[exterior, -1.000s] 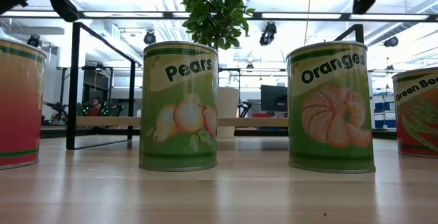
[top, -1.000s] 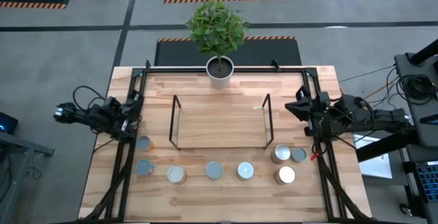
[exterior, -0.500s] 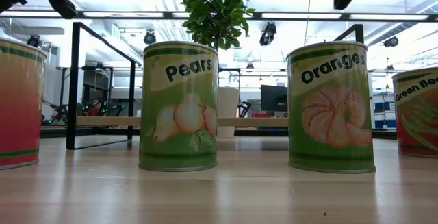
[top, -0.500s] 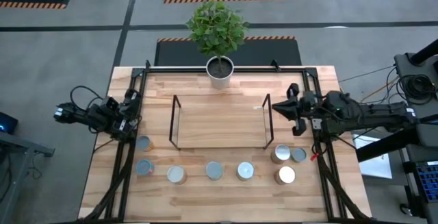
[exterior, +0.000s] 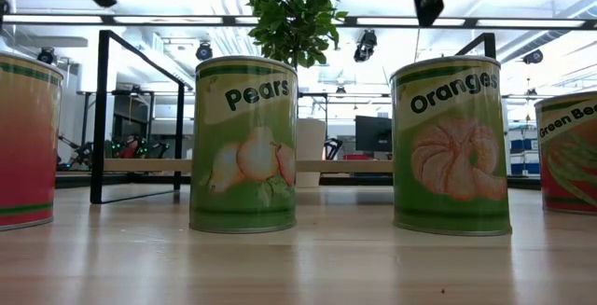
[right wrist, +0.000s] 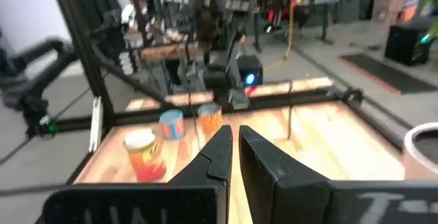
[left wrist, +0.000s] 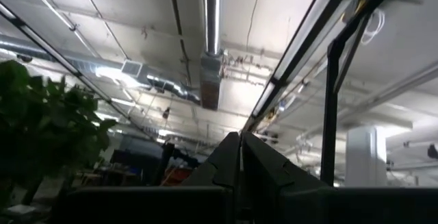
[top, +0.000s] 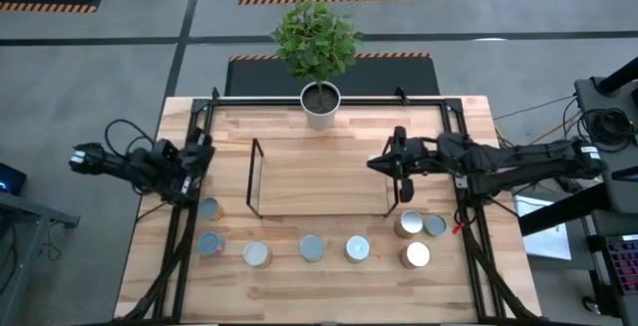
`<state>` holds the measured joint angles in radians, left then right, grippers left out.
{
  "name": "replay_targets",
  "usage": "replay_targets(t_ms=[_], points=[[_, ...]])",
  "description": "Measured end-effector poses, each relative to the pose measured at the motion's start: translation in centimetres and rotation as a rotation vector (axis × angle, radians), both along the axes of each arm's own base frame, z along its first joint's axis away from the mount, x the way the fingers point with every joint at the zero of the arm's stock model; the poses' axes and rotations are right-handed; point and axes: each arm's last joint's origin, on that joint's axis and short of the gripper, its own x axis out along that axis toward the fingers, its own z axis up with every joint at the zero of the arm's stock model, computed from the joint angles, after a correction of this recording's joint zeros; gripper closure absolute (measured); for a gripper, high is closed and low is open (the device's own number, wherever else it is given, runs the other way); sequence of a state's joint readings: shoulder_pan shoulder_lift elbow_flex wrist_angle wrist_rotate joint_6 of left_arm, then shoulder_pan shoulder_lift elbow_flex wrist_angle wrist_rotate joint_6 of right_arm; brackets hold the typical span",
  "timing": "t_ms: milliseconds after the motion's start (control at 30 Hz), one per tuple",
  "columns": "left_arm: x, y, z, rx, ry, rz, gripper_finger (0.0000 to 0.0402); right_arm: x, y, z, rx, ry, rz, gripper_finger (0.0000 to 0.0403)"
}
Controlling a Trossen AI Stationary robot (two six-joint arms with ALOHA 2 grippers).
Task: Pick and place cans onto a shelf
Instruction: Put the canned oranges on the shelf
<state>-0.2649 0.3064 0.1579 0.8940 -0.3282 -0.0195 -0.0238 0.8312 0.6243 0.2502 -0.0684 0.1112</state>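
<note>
Several cans with round silver or whitish tops stand in a row near the table's near edge (top: 312, 248), with one more at the left (top: 208, 207) and a cluster at the right (top: 410, 224). In the low view the Pears can (exterior: 244, 145) and the Oranges can (exterior: 451, 146) stand upright on their bases. The shelf (top: 319, 181) stands mid-table, a wood board between black wire end frames. My right gripper (top: 375, 164) is shut and empty above the shelf's right end frame; its shut fingers also show in the right wrist view (right wrist: 234, 152). My left gripper (top: 202, 152) is shut and empty at the table's left edge (left wrist: 239, 157).
A white pot with a green plant (top: 320, 102) stands at the table's far edge behind the shelf. A black frame (top: 189, 236) borders the table on both sides. Bare wood (top: 319, 216) lies between the shelf and the row of cans.
My right gripper has moved toward the table's left edge, from the right frame rail to above the shelf's right end frame. My left gripper has risen a little at the left edge. The cans and the shelf have not moved.
</note>
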Motion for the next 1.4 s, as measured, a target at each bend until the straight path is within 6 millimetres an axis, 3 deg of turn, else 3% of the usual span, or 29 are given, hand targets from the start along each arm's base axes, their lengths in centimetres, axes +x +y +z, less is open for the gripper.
replay_targets(t_ms=[267, 633, 900, 1100, 1400], points=[[2.7, -0.8, 1.7, 0.032, 0.1, -0.039, 0.04, 1.6, 1.2, 0.8, -0.016, 0.055, 0.081, 0.0385], [5.7, -1.9, 2.9, 0.046, 0.196, -0.065, 0.04, 2.0, 4.8, 2.3, -0.031, 0.122, 0.234, 0.0385], [7.0, -2.8, 3.6, 0.074, 0.26, -0.109, 0.04, 3.2, 7.3, 3.4, -0.054, 0.281, 0.302, 0.0385], [7.2, -3.3, 3.7, 0.082, 0.266, -0.14, 0.04, 4.8, 9.0, 2.9, -0.088, 0.548, 0.323, 0.0385], [7.3, -3.4, 3.6, 0.084, 0.273, -0.142, 0.04, 6.8, 12.1, 1.1, -0.112, 0.747, 0.372, 0.0385]])
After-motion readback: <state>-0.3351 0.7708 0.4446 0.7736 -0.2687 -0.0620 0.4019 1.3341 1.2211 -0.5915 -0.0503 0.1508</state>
